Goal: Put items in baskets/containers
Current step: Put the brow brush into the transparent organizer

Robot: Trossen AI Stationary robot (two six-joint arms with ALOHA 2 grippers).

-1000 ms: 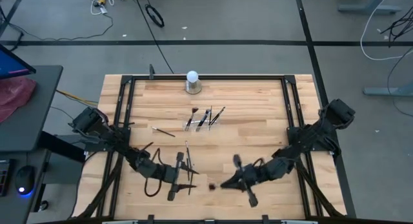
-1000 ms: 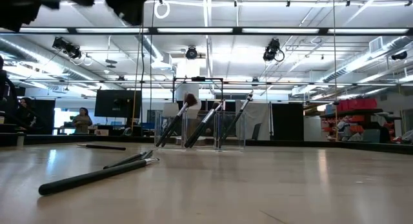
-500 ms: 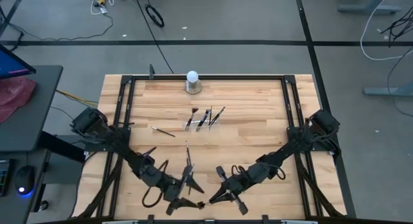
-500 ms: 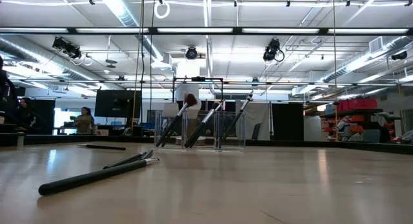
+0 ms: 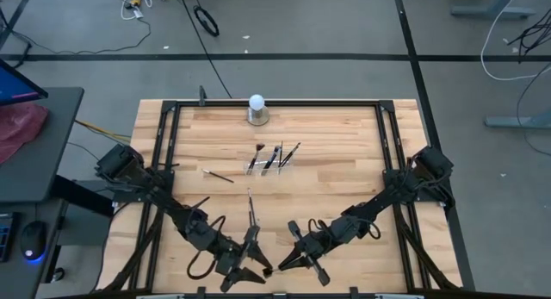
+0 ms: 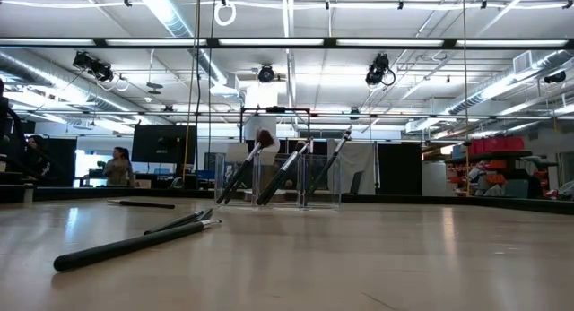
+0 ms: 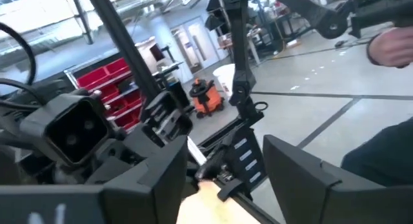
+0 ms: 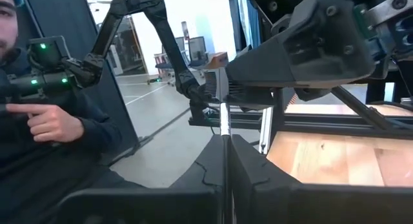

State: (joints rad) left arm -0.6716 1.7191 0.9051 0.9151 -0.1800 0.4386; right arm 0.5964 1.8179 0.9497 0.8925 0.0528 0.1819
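Note:
My right gripper (image 5: 281, 265) is at the table's near edge, shut on one thin brush (image 8: 223, 121) with a metallic ferrule. The brush's tip (image 5: 269, 270) points at my left gripper (image 5: 256, 270). That gripper faces it, open, a finger on either side of the tip (image 7: 203, 206), and I cannot see any touch. The clear holder (image 5: 271, 161) stands mid-table with three brushes leaning in it (image 6: 278, 177). More brushes lie flat on the wood (image 5: 217, 175) (image 5: 250, 211) (image 6: 134, 244). Neither gripper shows in the low view. My right gripper pinches the brush's handle (image 8: 224, 141) between its two shut fingers, and the handle lies along them. The ferrule end sticks out past the fingertips toward the table's left. The brush is held roughly level near the near edge. I cannot tell whether it clears the wood.
A white ball on a grey round base (image 5: 256, 109) stands at the far edge. A black frame rail (image 5: 275, 102) borders the table. Bare wood lies right of the holder. A person's hand (image 8: 48, 124) and dark sleeve show beyond the table in the right wrist view.
My right gripper has carried the brush toward the near edge and to the left. My left gripper has also moved to the near edge and turned to face it, closing the distance between the two. In the last half second both have barely moved.

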